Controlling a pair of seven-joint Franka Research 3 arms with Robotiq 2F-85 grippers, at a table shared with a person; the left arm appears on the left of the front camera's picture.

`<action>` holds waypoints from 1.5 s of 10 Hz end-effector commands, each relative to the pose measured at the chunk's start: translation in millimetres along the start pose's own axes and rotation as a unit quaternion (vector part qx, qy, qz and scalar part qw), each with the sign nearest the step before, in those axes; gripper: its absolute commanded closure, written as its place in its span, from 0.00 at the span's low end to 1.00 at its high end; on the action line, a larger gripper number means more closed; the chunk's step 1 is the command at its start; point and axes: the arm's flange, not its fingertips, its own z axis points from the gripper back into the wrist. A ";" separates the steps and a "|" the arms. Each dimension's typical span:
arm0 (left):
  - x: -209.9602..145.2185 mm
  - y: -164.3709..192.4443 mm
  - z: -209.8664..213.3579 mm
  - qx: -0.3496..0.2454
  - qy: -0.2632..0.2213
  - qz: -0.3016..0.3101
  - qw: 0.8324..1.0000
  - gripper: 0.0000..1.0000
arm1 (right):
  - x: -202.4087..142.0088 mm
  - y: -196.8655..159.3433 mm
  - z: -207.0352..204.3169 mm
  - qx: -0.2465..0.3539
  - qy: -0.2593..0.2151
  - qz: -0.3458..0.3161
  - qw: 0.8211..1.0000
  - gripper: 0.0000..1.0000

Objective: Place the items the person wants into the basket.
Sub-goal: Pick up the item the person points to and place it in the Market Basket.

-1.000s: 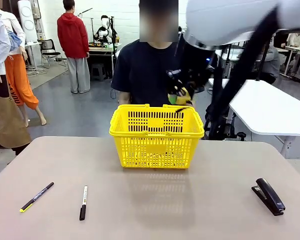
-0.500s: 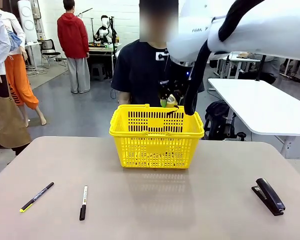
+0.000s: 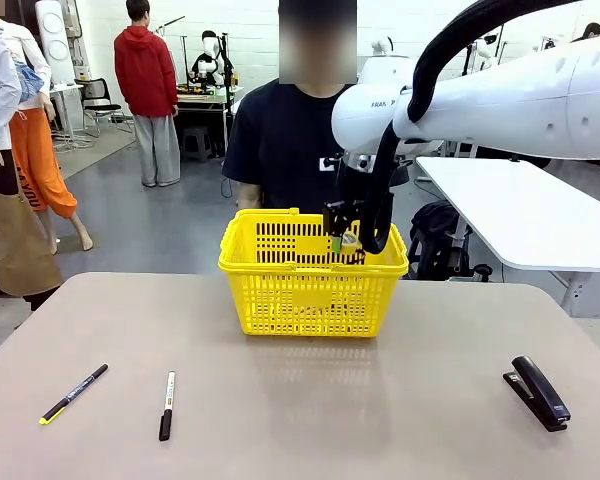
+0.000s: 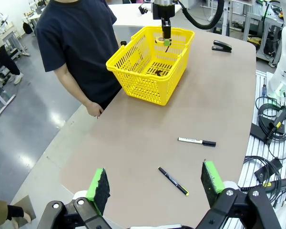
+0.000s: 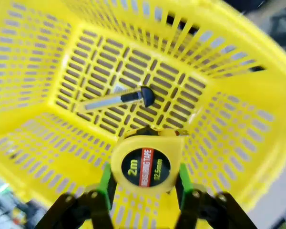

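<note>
My right gripper (image 3: 345, 240) hangs in the mouth of the yellow basket (image 3: 280, 300), near its far right rim, shut on the round yellow tape measure (image 3: 349, 240). In the right wrist view the tape measure (image 5: 145, 164) sits between the green pads (image 5: 105, 183) above the basket floor (image 5: 62, 52), where the yellow-and-black utility knife (image 5: 117, 100) lies. The black stapler (image 3: 536, 392) rests on the table at the front right. My left gripper (image 4: 156, 180) is open, high above the table's left end, with nothing between its fingers. The person (image 3: 285, 140) stands behind the basket.
Two marker pens lie at the front left: a black-and-yellow marker (image 3: 73, 393) and a white-and-black marker (image 3: 166, 405). The left wrist view shows the basket (image 4: 138, 81), the stapler (image 4: 221, 46) and the person's hand (image 4: 93, 109) by the table edge. Cables lie on the floor.
My right arm has swung left and lowered, bringing the tape measure from above the basket's far right corner down into its mouth. Nothing else has moved.
</note>
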 end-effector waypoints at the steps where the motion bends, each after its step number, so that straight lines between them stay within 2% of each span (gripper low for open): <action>1: -0.9 0.1 0.8 -0.002 -0.009 -0.009 1.000 0.00 | 4.9 9.6 -10.5 -0.003 0.029 -0.003 1.000 0.52; 3: -0.9 0.1 0.8 -0.002 -0.009 -0.009 1.000 0.00 | 5.5 11.0 -27.7 -0.010 0.041 -0.006 0.999 0.52; 5: -0.9 0.1 0.8 -0.002 -0.009 -0.009 1.000 0.00 | 6.7 11.5 -32.8 -0.015 0.035 -0.001 0.999 0.52; 6: -0.9 0.1 0.8 -0.002 -0.009 -0.009 1.000 0.00 | 7.5 11.7 -31.9 -0.016 0.028 0.006 0.999 0.30; 7: -0.9 0.1 0.8 -0.002 -0.009 -0.009 1.000 0.00 | 8.7 12.1 -31.5 -0.016 0.023 0.013 1.000 0.00; 13: -0.9 0.1 0.8 -0.002 -0.009 -0.009 1.000 0.00 | 2.9 16.0 -21.3 -0.013 0.023 0.018 0.999 0.00; 14: -0.9 0.1 0.8 -0.002 -0.009 -0.009 1.000 0.00 | -5.0 17.4 -2.4 -0.018 0.025 0.009 0.999 0.00; 15: -0.9 0.1 0.8 -0.002 -0.009 -0.009 1.000 0.00 | -38.1 27.4 26.4 -0.012 0.006 0.016 1.000 0.00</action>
